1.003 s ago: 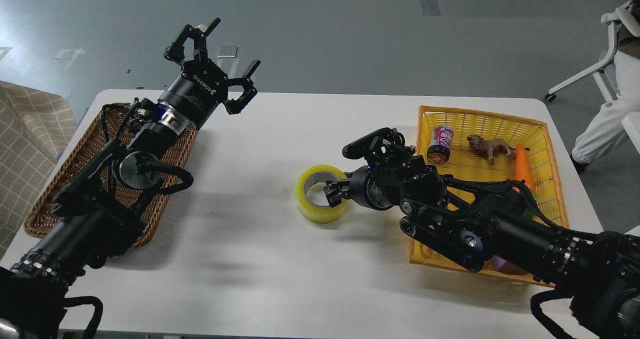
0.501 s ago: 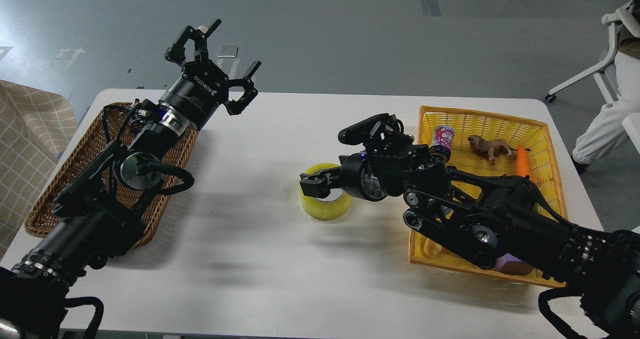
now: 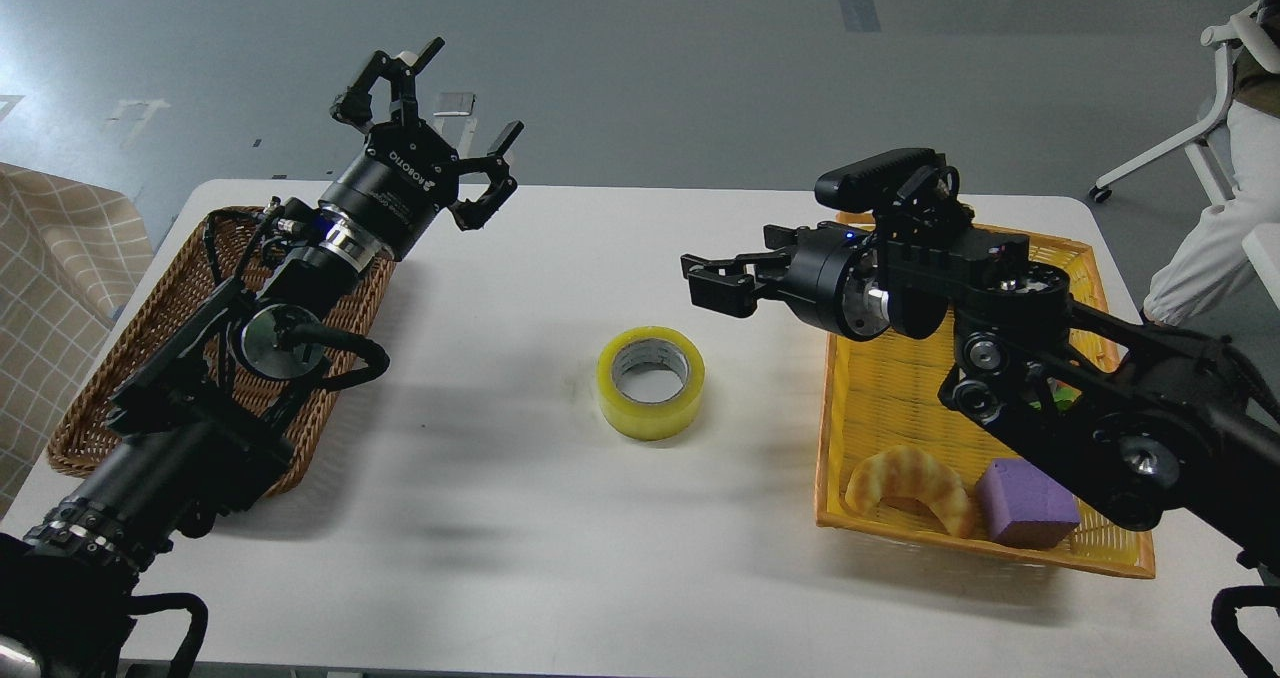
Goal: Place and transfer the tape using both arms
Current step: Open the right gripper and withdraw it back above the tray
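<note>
The yellow tape roll (image 3: 651, 382) lies flat on the white table (image 3: 520, 518) near the middle, its grey-white core facing up, with nothing touching it. My right gripper (image 3: 712, 280) is open and empty, raised above the table up and to the right of the tape, fingers pointing left. My left gripper (image 3: 435, 123) is open and empty, held high over the table's far left part, well away from the tape.
A brown wicker basket (image 3: 100, 398) lies under my left arm at the table's left edge. A yellow basket (image 3: 1080, 548) at the right holds a croissant (image 3: 910, 483) and a purple block (image 3: 1028, 503); my right arm hides its other contents.
My right gripper has let go of the tape, lifted and pulled back to the right. The tape now rests alone on the table. My left arm has not moved.
</note>
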{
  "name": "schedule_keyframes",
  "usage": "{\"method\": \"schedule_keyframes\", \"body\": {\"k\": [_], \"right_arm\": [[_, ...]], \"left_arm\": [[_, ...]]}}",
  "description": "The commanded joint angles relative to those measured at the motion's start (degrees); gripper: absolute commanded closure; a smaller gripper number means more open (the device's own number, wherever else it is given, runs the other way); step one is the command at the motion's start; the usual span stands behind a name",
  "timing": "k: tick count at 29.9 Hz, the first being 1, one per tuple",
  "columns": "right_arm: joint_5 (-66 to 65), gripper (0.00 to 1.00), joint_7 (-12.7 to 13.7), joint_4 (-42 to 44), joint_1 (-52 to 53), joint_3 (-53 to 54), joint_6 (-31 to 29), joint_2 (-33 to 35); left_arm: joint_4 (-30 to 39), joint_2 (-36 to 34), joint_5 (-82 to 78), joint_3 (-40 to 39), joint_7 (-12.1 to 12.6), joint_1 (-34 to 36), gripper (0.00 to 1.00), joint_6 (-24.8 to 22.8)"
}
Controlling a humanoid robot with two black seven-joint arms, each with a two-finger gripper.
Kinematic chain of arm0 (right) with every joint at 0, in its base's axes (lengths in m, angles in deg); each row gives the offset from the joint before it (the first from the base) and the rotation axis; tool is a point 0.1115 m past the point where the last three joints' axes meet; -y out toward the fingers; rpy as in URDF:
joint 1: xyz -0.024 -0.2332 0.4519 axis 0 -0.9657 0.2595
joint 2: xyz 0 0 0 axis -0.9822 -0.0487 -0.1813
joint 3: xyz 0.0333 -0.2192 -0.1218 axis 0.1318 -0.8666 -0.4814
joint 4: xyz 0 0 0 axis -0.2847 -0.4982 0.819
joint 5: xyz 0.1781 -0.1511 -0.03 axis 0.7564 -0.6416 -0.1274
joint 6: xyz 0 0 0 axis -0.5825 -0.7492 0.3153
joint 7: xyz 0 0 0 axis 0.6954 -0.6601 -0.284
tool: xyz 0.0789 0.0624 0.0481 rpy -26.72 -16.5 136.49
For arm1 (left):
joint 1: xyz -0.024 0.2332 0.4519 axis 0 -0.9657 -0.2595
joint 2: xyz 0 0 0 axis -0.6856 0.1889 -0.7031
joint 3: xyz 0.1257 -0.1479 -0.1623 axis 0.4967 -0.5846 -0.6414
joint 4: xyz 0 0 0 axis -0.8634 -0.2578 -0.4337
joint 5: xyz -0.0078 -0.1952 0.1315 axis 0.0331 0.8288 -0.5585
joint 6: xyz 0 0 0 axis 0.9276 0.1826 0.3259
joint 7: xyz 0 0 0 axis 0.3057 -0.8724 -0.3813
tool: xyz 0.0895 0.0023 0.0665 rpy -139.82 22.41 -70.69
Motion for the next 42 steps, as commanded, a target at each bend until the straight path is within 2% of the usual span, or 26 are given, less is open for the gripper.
{"method": "schedule_keyframes", "body": {"k": [1,8,16,20,31,37,42], "right_arm": [[7.9,0.0,-0.3,-0.5,-3.6,10.3,0.0,0.5],[31.6,0.0,-1.1,-1.0,-10.7,28.9,0.0,0.5],[52.2,0.0,-1.1,-0.6,-15.7,39.0,0.0,-0.8],[63.1,0.0,-1.1,2.3,-16.2,42.5,0.0,-6.5],[74.1,0.0,-1.1,13.6,-16.4,50.6,0.0,-15.3],[83.5,0.0,-1.0,16.1,-17.7,50.8,0.0,-17.0],[83.8,0.0,-1.0,16.5,-19.2,50.9,0.0,-18.5]], "left_arm": [[0.0,0.0,0.0,0.0,0.1,-0.1,0.02,0.0],[-0.1,-0.3,-0.1,0.2,0.0,-0.8,0.02,0.0],[0.0,-0.5,-0.1,0.3,0.5,-0.9,0.02,0.0],[0.0,-1.1,-0.1,2.2,0.4,-0.6,0.02,0.0],[0.0,-1.8,-0.3,2.1,-0.2,0.1,0.02,0.0],[0.0,-1.8,-0.2,2.0,-0.3,-0.1,0.02,0.0],[0.1,-1.8,-0.3,2.1,-0.5,0.0,0.02,0.0]]}}
